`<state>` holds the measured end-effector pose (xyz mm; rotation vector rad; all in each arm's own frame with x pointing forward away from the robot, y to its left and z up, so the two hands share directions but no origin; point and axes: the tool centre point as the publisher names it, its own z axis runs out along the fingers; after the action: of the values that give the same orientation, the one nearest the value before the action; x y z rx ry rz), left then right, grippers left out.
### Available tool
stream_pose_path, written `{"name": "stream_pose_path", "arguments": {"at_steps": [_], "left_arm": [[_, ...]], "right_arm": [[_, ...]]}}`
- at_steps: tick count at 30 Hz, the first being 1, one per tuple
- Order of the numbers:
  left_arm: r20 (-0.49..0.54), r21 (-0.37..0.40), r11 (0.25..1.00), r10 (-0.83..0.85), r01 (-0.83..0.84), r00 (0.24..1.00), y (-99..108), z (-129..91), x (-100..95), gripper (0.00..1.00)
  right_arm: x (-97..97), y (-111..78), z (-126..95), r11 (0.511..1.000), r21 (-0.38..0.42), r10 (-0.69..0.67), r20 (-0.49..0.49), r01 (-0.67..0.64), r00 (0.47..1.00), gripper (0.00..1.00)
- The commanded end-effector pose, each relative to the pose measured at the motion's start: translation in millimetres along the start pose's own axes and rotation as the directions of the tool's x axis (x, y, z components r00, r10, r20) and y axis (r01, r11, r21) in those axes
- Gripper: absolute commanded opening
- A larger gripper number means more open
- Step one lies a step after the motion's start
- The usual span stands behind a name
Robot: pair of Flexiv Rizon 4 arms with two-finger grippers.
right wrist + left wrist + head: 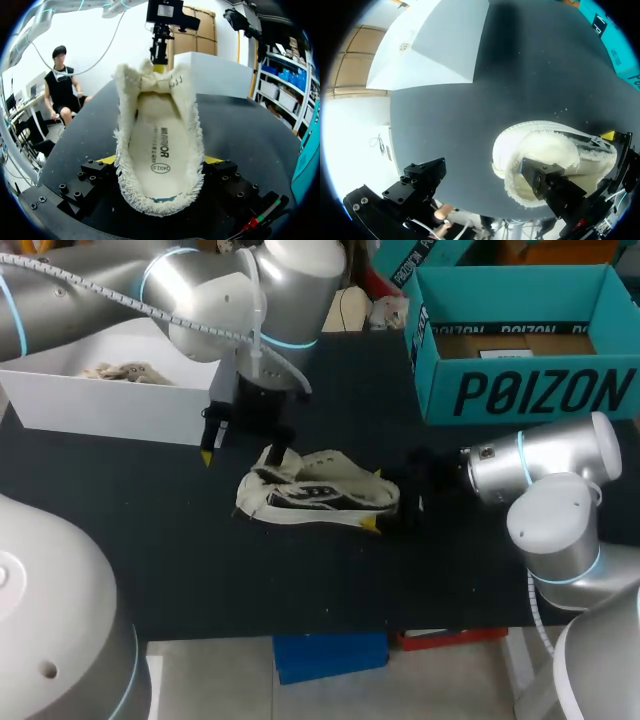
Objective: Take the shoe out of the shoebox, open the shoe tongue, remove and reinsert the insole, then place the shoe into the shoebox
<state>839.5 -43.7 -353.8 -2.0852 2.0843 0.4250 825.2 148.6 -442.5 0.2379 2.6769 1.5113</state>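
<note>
Where I cannot see: the heel of the shoe [318, 495], covered by my right gripper [161, 160]; what the cream thing in the white box [110, 405] is.
Shoe: on the black table [150, 540], outside both boxes.
Texture: cream, shaggy fleece round the opening, smooth insole [157, 150].
Writing: small dark print on the insole; big black letters on the teal box [540, 390].
Right gripper: clamped on the heel sides.
Left gripper [241, 452]: spread wide, one finger at the tongue [155, 82].
</note>
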Motion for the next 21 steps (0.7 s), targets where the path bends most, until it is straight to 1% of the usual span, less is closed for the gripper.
{"name": "stream_pose_path", "arguments": {"at_steps": [1, 3, 5, 8, 9, 10, 11, 12, 13, 15, 16, 18, 19, 20, 21], "left_arm": [[-0.013, -0.006, 1.000, -0.001, 0.001, 1.000, -2, 9, -3.6, 1.00], [-0.031, 0.001, 1.000, 0.000, 0.000, 1.000, -2, 5, -6.2, 1.00], [-0.090, 0.016, 0.999, 0.034, -0.033, 0.995, -1, -8, -11.3, 1.00], [-0.189, 0.083, 0.988, 0.146, -0.132, 0.971, 2, -35, -16.2, 1.00], [-0.224, 0.105, 0.979, 0.196, -0.177, 0.955, 4, -44, -16.9, 0.95], [-0.256, 0.126, 0.966, 0.252, -0.226, 0.933, 6, -53, -17.0, 0.48], [-0.291, 0.155, 0.942, 0.330, -0.296, 0.898, 9, -63, -16.5, 0.27], [-0.341, 0.165, 0.906, 0.423, -0.389, 0.840, 11, -73, -15.7, 0.03], [-0.350, 0.201, 0.861, 0.508, -0.467, 0.787, 14, -81, -13.9, 0.00], [-0.339, 0.290, 0.689, 0.723, -0.665, 0.601, 25, -92, -7.3, 0.00], [-0.326, 0.298, 0.598, 0.796, -0.744, 0.509, 29, -95, -3.7, 0.00], [-0.276, 0.346, 0.318, 0.934, -0.883, 0.229, 39, -97, 2.7, 0.00], [-0.227, 0.358, 0.195, 0.967, -0.913, 0.117, 44, -96, 6.7, 0.00], [-0.203, 0.338, 0.152, 0.975, -0.929, 0.086, 48, -95, 11.3, 0.00], [-0.176, 0.333, 0.115, 0.983, -0.936, 0.058, 51, -93, 16.0, 0.00]], "right_arm": [[0.2, -4.1, 4, 1.000, 0.002, 0.001, 0.001, -0.001, 1.000, 0.00], [0.2, -4.1, 4, 1.000, 0.002, 0.001, 0.001, -0.001, 1.000, 0.00], [0.2, -4.1, 4, 1.000, 0.002, 0.001, 0.001, -0.001, 1.000, 0.00], [0.2, -4.1, 4, 1.000, 0.002, 0.001, 0.001, -0.001, 1.000, 0.00], [0.2, -4.1, 4, 1.000, 0.002, 0.001, 0.001, -0.001, 1.000, 0.00], [0.2, -4.1, 4, 1.000, 0.002, 0.001, 0.001, -0.001, 1.000, 0.00], [0.2, -4.1, 4, 1.000, 0.002, 0.001, 0.001, -0.001, 1.000, 0.00], [0.2, -4.1, 4, 1.000, 0.002, 0.001, 0.001, -0.001, 1.000, 0.00], [0.2, -4.1, 4, 1.000, 0.002, 0.001, 0.001, -0.001, 1.000, 0.00], [0.2, -4.1, 4, 1.000, 0.002, 0.001, 0.001, -0.001, 1.000, 0.00], [0.2, -4.1, 4, 1.000, 0.002, 0.001, 0.001, -0.001, 1.000, 0.00], [0.2, -4.1, 4, 1.000, 0.002, 0.001, 0.001, -0.001, 1.000, 0.00], [0.2, -4.1, 4, 1.000, 0.002, 0.001, 0.001, -0.001, 1.000, 0.00], [0.2, -4.1, 4, 1.000, 0.002, 0.001, 0.001, -0.001, 1.000, 0.00], [0.2, -4.1, 4, 1.000, 0.002, 0.001, 0.001, -0.001, 1.000, 0.00]]}}
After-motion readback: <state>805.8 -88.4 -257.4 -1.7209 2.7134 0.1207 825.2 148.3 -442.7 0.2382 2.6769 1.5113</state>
